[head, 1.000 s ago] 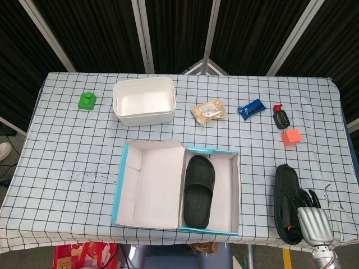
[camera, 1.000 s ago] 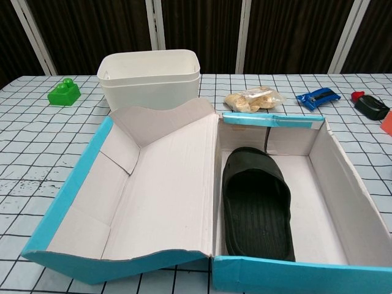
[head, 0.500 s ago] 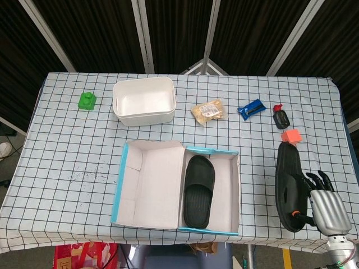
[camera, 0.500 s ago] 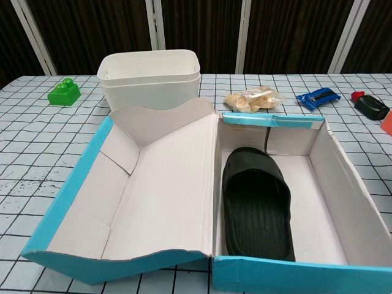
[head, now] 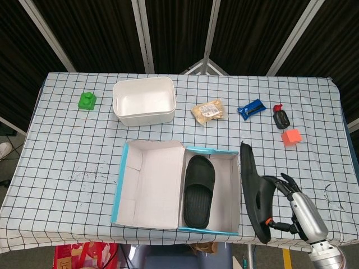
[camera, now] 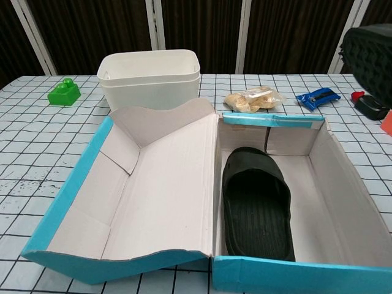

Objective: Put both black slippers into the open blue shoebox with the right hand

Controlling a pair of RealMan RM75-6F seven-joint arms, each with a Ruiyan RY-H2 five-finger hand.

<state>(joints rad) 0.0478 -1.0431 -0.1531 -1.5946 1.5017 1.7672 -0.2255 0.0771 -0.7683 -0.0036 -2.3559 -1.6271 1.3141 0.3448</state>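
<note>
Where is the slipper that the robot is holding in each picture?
Head view: the held slipper stands on edge just right of the blue shoebox, gripped by the right hand.
Chest view: only its sole shows, at the top right corner.
Shared landmark: the slipper in the box, lying in the box's right half in both views.

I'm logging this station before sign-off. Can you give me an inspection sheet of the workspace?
Surface: checked tablecloth, faint marks at left.
Job's things: blue shoebox open, one black slipper inside; second slipper held on edge beside the box.
Clutter: white bin, green block, snack bag, blue packet, orange cube.
Hands: right hand grips second slipper; left not in view.
Cables: nothing seen.
Surroundings: dark curtain.
</note>
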